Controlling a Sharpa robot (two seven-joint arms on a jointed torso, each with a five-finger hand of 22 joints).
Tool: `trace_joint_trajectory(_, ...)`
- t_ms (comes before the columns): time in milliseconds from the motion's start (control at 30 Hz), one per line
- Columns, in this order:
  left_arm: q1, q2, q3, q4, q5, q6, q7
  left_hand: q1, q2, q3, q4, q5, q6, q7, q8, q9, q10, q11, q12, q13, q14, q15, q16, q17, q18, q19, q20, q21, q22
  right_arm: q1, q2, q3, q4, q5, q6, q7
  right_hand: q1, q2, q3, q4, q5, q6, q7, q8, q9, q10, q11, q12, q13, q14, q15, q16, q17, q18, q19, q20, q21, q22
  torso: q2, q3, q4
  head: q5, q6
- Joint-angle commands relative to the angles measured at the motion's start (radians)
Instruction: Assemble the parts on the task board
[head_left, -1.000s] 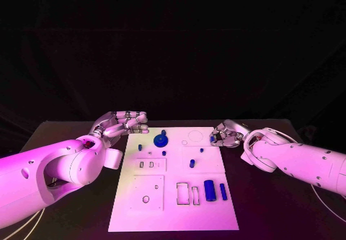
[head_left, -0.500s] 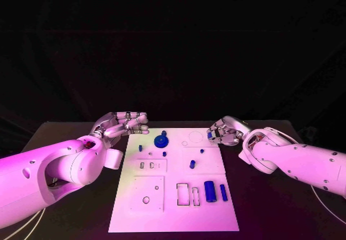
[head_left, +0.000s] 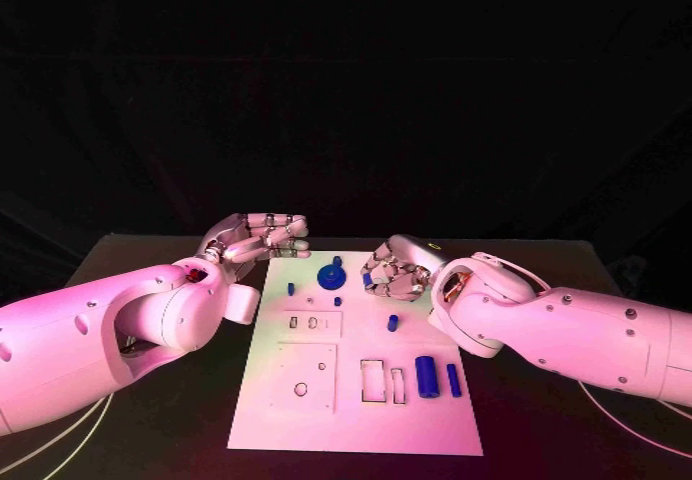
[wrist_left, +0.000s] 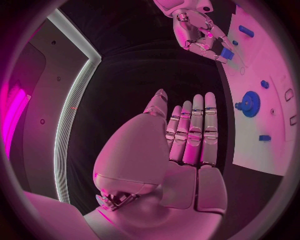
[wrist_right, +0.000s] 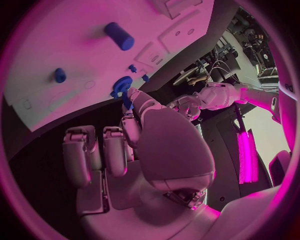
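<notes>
The white task board (head_left: 353, 400) lies in the middle of the table. A blue gear (head_left: 332, 277) stands near its far end, with small blue pegs (head_left: 291, 288) (head_left: 392, 322) around it. A thick blue cylinder (head_left: 427, 376) and a thinner one (head_left: 454, 379) lie nearer me on the right. My right hand (head_left: 397, 270) hovers over the board's far end, beside the gear, and pinches a small blue piece (wrist_left: 226, 52) (wrist_right: 127, 97) between thumb and finger. My left hand (head_left: 260, 238) is off the board's far left corner, fingers stretched out (wrist_left: 190, 130), holding nothing.
Rectangular and round recesses (head_left: 384, 380) are cut into the board's near half. The black table (head_left: 144, 250) runs on both sides of the board. The left forearm (head_left: 130, 320) lies along the board's left edge, the right forearm (head_left: 577, 325) along its right.
My right hand has moved left from beyond the board's right edge to over its far end, carrying the small blue piece. The left hand stays about where it was.
</notes>
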Motion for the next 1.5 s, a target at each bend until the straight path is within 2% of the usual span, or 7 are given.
trace_joint_trajectory(33,0.0,0.007,0.0,-0.004,0.005,0.023,0.005,0.009,0.001,0.0,-0.005,-0.001,-0.004,0.003,-0.005,-0.001,-0.006,0.002,-0.004,0.0,-0.008,-0.001,-0.006,0.001,0.011,-0.008,-0.002,0.005,-0.001,-0.005,0.038,-0.003,0.007,-0.105,0.045,-0.106,-0.022,0.011,0.006,0.004,-0.003,-0.007,-0.001,0.022,0.03,0.002,0.003,0.0,0.003,0.084,-0.002,0.003,0.171,-0.02,0.079,-0.006,0.003,0.239,-0.006,-0.0021,0.0027,0.013,-0.012)
trace_joint_trajectory(200,0.0,0.012,0.0,-0.008,0.006,0.023,0.005,0.009,0.001,0.0,-0.005,-0.001,-0.004,0.003,-0.005,-0.001,-0.006,0.002,-0.004,0.0,-0.008,-0.001,-0.006,0.001,0.011,-0.008,-0.002,0.005,-0.001,-0.021,0.098,-0.008,-0.001,-0.141,0.065,-0.142,-0.027,0.01,0.007,0.005,0.0,-0.007,-0.001,0.023,0.031,0.003,0.003,0.001,0.004,0.084,-0.002,0.003,0.17,-0.02,0.079,-0.006,0.003,0.239,-0.005,-0.0038,0.0036,0.016,-0.01)
trace_joint_trajectory(333,0.0,0.013,0.0,-0.008,0.006,0.021,0.005,0.008,0.001,0.0,-0.005,-0.001,-0.004,0.004,-0.006,-0.001,-0.007,0.002,-0.004,0.0,-0.009,-0.001,-0.006,0.001,0.011,-0.008,-0.002,0.005,-0.001,-0.035,0.134,-0.012,-0.018,-0.154,0.078,-0.154,-0.033,0.008,0.008,0.007,0.003,-0.008,-0.001,0.023,0.031,0.003,0.003,0.001,0.004,0.084,-0.002,0.003,0.169,-0.02,0.078,-0.005,0.002,0.238,-0.004,-0.0021,0.0011,0.019,-0.018)
trace_joint_trajectory(467,0.0,0.014,0.0,-0.007,0.006,0.021,0.005,0.008,0.001,0.0,-0.005,-0.001,-0.004,0.004,-0.006,-0.001,-0.007,0.002,-0.004,0.0,-0.009,-0.001,-0.006,0.001,0.011,-0.008,-0.002,0.005,-0.001,-0.05,0.162,-0.016,-0.038,-0.169,0.085,-0.161,-0.045,0.003,0.007,0.011,0.006,-0.012,0.0,0.022,0.031,0.004,0.004,0.001,0.005,0.084,-0.002,0.002,0.168,-0.02,0.078,-0.005,0.001,0.238,-0.004,-0.0024,0.0008,0.017,-0.026)
trace_joint_trajectory(600,0.0,0.015,0.0,-0.005,0.006,0.02,0.005,0.008,0.001,0.0,-0.005,-0.001,-0.004,0.004,-0.006,-0.001,-0.007,0.002,-0.004,0.0,-0.009,-0.001,-0.006,0.001,0.011,-0.008,-0.002,0.005,-0.001,-0.066,0.185,-0.017,-0.058,-0.18,0.08,-0.162,-0.053,0.0,0.007,0.013,0.008,-0.013,0.0,0.022,0.032,0.005,0.004,0.003,0.007,0.084,-0.002,0.001,0.168,-0.02,0.077,-0.005,0.001,0.238,-0.003,-0.0015,0.0001,0.022,-0.028)
trace_joint_trajectory(800,0.0,0.014,0.0,-0.005,0.006,0.018,0.005,0.008,0.001,0.0,-0.005,-0.001,-0.004,0.004,-0.006,-0.001,-0.007,0.002,-0.004,0.0,-0.009,-0.001,-0.006,0.001,0.011,-0.008,-0.002,0.005,-0.001,-0.084,0.211,-0.018,-0.081,-0.188,0.078,-0.155,-0.061,-0.005,0.006,0.015,0.011,-0.013,-0.001,0.023,0.033,0.006,0.004,0.004,0.009,0.083,-0.002,0.001,0.166,-0.019,0.077,-0.005,0.0,0.237,-0.003,-0.0005,0.0025,0.023,-0.034)
trace_joint_trajectory(1500,0.0,0.013,0.0,-0.005,0.006,0.018,0.002,0.008,0.001,0.0,-0.005,-0.001,-0.004,0.004,-0.006,-0.001,-0.007,0.002,-0.004,0.0,-0.009,-0.001,-0.006,0.001,0.011,-0.008,-0.002,0.005,-0.001,-0.099,0.239,-0.019,-0.109,-0.196,0.09,-0.145,-0.068,-0.01,0.005,0.016,0.016,-0.014,-0.001,0.023,0.034,0.006,0.004,0.004,0.009,0.083,-0.002,0.0,0.165,-0.019,0.076,-0.005,-0.001,0.236,-0.004,-0.0015,0.0018,0.034,-0.04)
